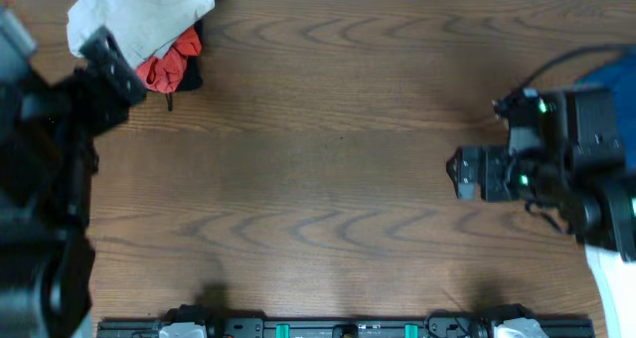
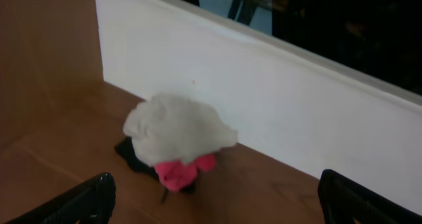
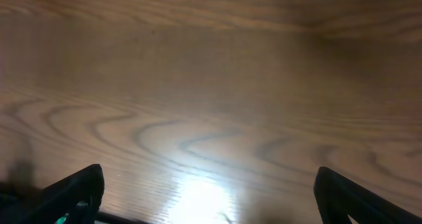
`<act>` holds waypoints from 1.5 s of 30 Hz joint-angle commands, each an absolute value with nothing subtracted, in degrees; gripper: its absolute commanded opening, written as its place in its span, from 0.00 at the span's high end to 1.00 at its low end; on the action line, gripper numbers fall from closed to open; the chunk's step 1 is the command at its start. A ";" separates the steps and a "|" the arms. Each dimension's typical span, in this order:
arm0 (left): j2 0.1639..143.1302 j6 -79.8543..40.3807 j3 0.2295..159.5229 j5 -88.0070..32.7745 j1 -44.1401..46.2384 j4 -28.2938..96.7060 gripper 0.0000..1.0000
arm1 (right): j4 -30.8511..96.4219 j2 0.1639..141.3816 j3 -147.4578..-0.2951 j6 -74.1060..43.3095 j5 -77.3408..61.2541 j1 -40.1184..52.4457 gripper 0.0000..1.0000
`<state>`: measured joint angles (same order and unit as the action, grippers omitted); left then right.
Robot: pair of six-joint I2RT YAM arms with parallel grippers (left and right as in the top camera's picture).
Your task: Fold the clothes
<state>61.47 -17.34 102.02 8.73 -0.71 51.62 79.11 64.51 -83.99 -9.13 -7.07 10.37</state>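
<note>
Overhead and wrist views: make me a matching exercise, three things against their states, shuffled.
Things:
1. beige shirt
2. red garment
3. right end effector

States:
A. open, over the bare table
B. crumpled, lying on top
C. peeking out from under pale fabric

Pairs: 1-B, 2-C, 3-A

Overhead view: fixed high above, facing straight down on the whole wooden table (image 1: 328,179). Left wrist view: set high near the table's far left corner, facing across the wood toward the white back board (image 2: 277,105) — the beige shirt (image 2: 175,128) heaped over a red garment (image 2: 177,173) there is the part shared with the overhead view. Right wrist view: close above bare table, tilted down — its patch lies within the overhead's field.
</note>
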 commanded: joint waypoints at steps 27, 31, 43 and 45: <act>66.02 -24.12 84.05 2.11 1.10 61.04 0.02 | 66.22 47.37 -62.06 -10.68 0.62 10.90 0.01; 69.21 -24.12 84.05 2.11 1.10 61.04 0.02 | 66.22 47.37 -62.06 -10.68 0.62 10.90 0.01; 76.69 -24.12 84.05 2.11 1.10 61.04 0.02 | 66.22 47.37 -62.06 -10.70 0.62 10.90 0.01; 77.47 -24.12 84.05 2.11 1.10 61.04 0.02 | 66.24 46.68 -62.06 -10.68 0.64 11.20 0.01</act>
<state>76.49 -23.81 83.90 2.04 0.86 61.08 66.15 47.48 -62.39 -10.09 -0.14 10.37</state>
